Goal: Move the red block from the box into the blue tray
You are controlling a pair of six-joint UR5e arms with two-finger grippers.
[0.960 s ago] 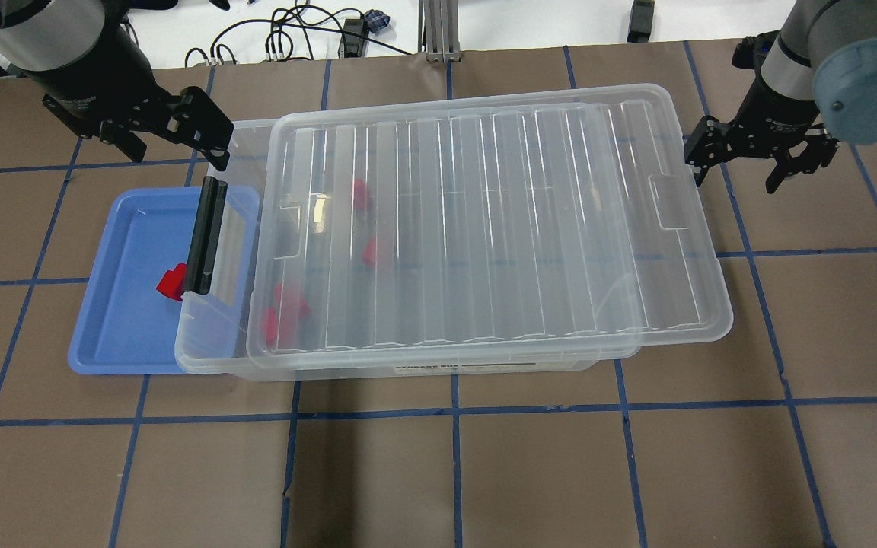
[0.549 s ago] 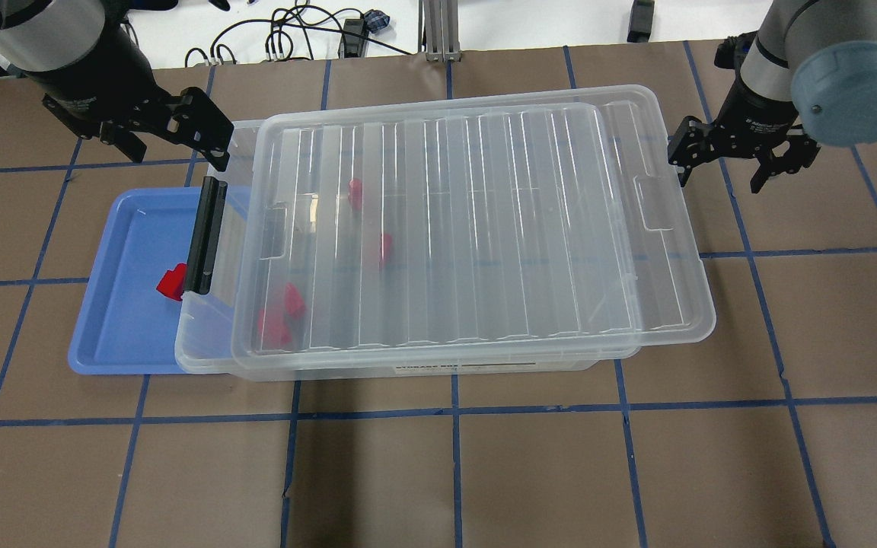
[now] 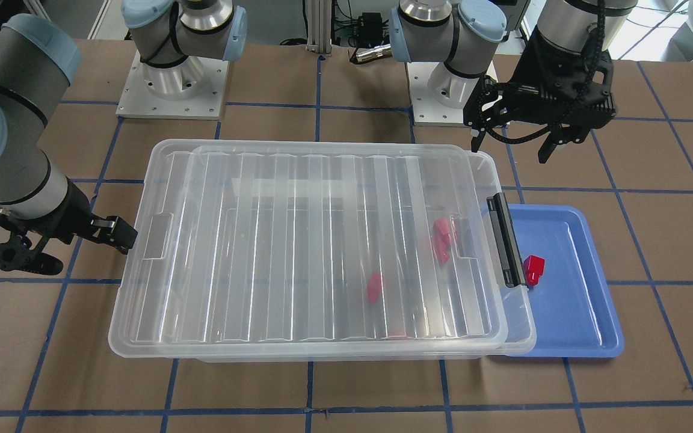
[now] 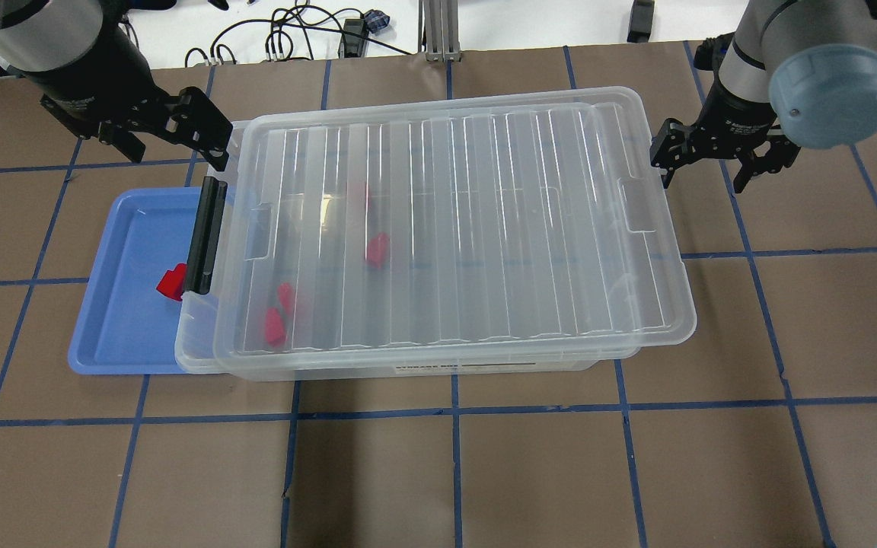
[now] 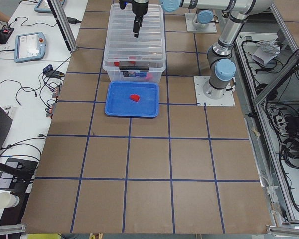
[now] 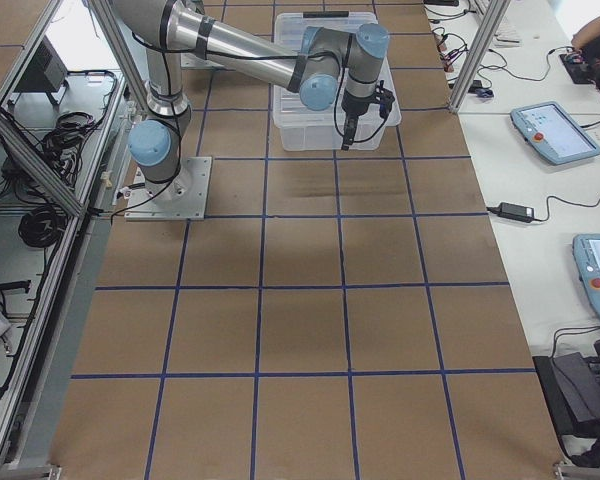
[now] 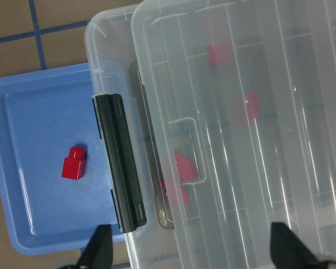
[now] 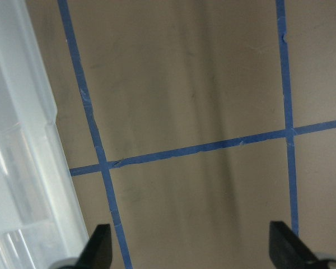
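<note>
While the left claw (image 4: pixel 172 151) and right claw (image 4: pixel 703 181) gape empty, a stepped red block (image 4: pixel 172 282) lies in the round-cornered blue tray (image 4: pixel 122 339).

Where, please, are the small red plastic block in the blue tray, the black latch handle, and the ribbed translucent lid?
Red block (image 7: pixel 74 163): left wrist view, its top face.
Black latch handle (image 7: pixel 123 185): left wrist view, mid-bar.
Ribbed lid (image 4: pixel 522 228): overhead view, central panel.

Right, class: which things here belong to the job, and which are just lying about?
Job: red block in the blue tray; box, its lid, spare red blocks inside.
Lying about: cables, teach pendants, paper cup.
</note>
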